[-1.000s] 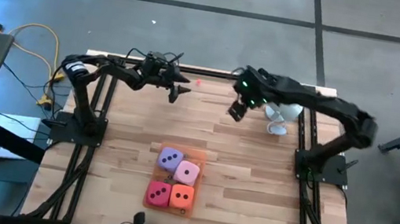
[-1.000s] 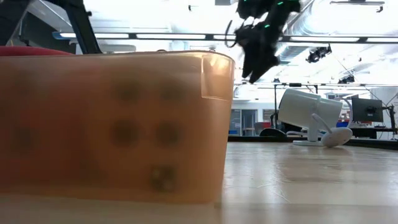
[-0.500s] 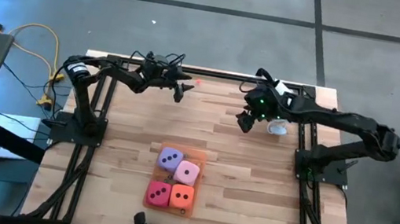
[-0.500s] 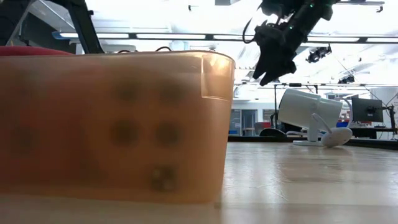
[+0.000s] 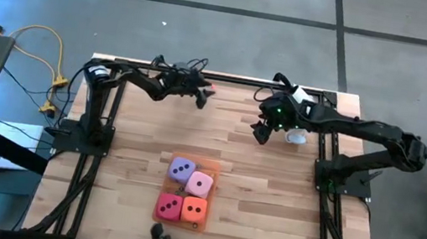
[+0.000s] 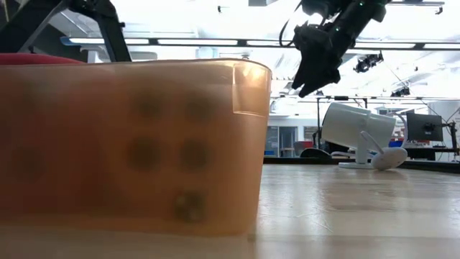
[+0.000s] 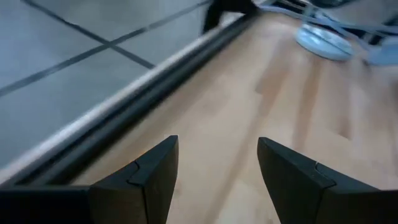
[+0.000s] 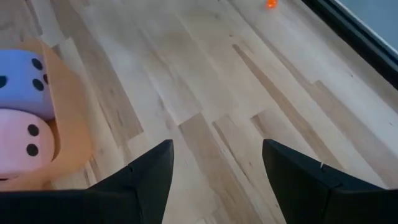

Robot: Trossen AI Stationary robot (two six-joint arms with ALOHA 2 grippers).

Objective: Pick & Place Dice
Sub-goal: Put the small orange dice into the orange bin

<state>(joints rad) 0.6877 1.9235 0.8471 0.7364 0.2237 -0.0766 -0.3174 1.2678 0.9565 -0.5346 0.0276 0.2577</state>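
1. Four dice are counted on the wooden worktop [image 5: 254, 185], gathered in a two-by-two block on one translucent orange tray [image 5: 212, 168] toward the near edge.
2. In the near row of the high view, the red die [image 5: 168, 207] is seen with three pips up, and the orange die [image 5: 194, 210] lies just beside it.
3. In the far row, the purple die [image 5: 181, 169] and the pink die [image 5: 200, 184] are found, each touching its neighbours.
4. In the low view, the tray's translucent wall fills the near left, and blurred dark pips are made out through it.
5. Two arms are counted, both raised at the far part of the worktop, well apart from the dice.
6. The right claw [image 5: 260, 132] is held in the air near the far right; its two fingers are seen spread in the right wrist view, with nothing between them and nothing touched.
7. Through that gap only bare wood is shown, with the purple and pink dice off to one side.
8. The left claw [image 5: 200, 99] is held near the far edge rail; its fingers are likewise parted and empty in the left wrist view.
9. One white camera [image 6: 357, 134] is stood at the far right corner, just beyond the right claw.
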